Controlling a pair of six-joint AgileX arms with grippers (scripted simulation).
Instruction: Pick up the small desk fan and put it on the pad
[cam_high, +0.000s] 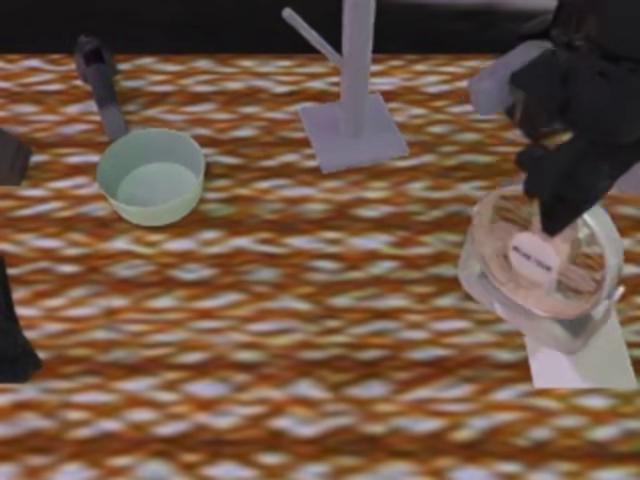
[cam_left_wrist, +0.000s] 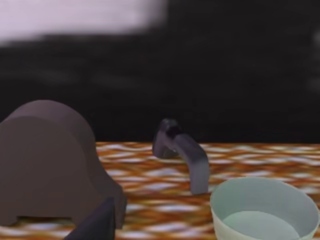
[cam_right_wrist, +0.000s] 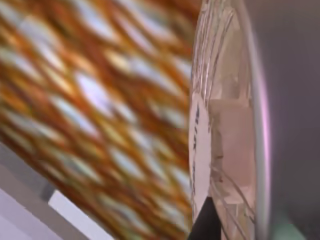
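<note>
The small desk fan (cam_high: 535, 258), a clear silvery ring cage with pale blades and a round hub, is at the table's right side. My right gripper (cam_high: 552, 215) comes down on its far rim and is shut on it. In the right wrist view the fan (cam_right_wrist: 225, 125) is in the right part of the frame, edge-on, with one dark fingertip (cam_right_wrist: 206, 225) against its face. The pad (cam_high: 590, 365), a pale flat square, lies just in front of the fan, which overlaps the pad's far edge. I cannot tell whether the fan touches it. My left gripper (cam_high: 12, 345) is parked at the left edge, open.
A mint-green bowl (cam_high: 150, 175) with a separate dark tool beside it lies at the back left, also seen in the left wrist view. A grey square base with an upright post (cam_high: 352, 130) stands at the back middle. A dark rounded object (cam_high: 10, 158) sits at the left edge.
</note>
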